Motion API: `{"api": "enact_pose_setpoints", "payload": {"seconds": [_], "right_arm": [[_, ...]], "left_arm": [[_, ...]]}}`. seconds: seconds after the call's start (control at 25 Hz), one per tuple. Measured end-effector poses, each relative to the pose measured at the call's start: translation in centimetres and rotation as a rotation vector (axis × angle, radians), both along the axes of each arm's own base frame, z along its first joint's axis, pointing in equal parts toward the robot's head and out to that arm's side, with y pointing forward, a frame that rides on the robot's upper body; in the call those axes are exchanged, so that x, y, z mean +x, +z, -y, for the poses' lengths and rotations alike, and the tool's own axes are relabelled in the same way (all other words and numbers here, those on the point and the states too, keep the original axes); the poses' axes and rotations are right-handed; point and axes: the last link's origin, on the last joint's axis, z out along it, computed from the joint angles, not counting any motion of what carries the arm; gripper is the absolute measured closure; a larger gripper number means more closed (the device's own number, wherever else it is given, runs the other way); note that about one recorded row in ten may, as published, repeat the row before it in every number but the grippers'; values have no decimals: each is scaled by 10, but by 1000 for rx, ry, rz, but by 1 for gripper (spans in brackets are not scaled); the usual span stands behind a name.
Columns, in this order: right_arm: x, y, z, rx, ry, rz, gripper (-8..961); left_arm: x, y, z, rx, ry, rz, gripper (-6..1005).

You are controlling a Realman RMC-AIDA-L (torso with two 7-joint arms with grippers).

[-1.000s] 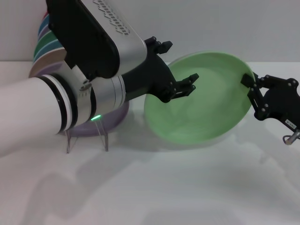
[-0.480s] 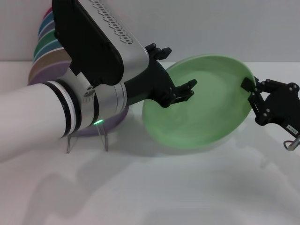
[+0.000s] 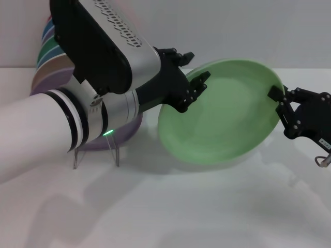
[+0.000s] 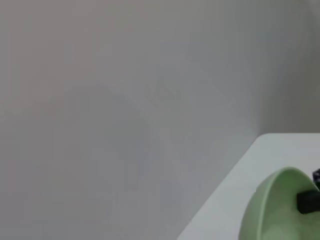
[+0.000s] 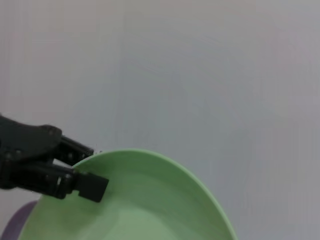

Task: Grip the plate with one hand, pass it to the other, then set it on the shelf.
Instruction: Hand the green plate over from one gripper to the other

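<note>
Plate (image 3: pixel 227 116) is hanging tilted in the air between my grippers, my right gripper (image 3: pixel 282 101) pinching its far rim shut while my left gripper (image 3: pixel 192 85) is straddling the near rim with fingers parted, not yet closed on it.

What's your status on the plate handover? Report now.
Right gripper shut on plate rim, plate held tilted above table. Left gripper at opposite rim, jaws straddling it, not clamped. Shelf behind left arm.
</note>
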Motion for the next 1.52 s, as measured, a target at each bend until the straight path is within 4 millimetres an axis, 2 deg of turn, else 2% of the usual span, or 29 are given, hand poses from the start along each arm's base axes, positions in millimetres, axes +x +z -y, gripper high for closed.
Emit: {"api": "enact_pose_setpoints", "payload": {"seconds": [0.32,0.68,0.88,1.08,1.12,1.2,1.28,1.32,1.36,1.44,1.52], "right_arm": [[0,3,0,5,2,-8,916],[-2,3,3,5,21,-25,915],[-4,1,8,1,33,-56,915],[-4,5,10,-12,14,-124,771],[0,14,18,9,7,-195,742],[1,18,22,27,5,-225,652],[11,32,34,98,-23,-298,562],[23,42,44,171,-77,-352,517],[23,42,44,171,-77,-352,491],[35,49,50,231,-136,-393,440],[46,53,54,284,-196,-425,389]], "left_arm": [[4,-8,3,-28,-35,-45,718],[8,-7,1,9,-76,-61,922],[12,-4,0,32,-103,-63,921],[13,1,-5,72,-116,-50,921],[12,6,-7,113,-125,-38,921],[10,10,-9,162,-141,-34,921],[8,15,-10,213,-158,-30,922],[5,20,-12,307,-192,-27,922],[5,20,-12,307,-192,-27,922],[1,21,-11,416,-238,-25,922],[-5,24,-4,657,-340,-28,920]]}}
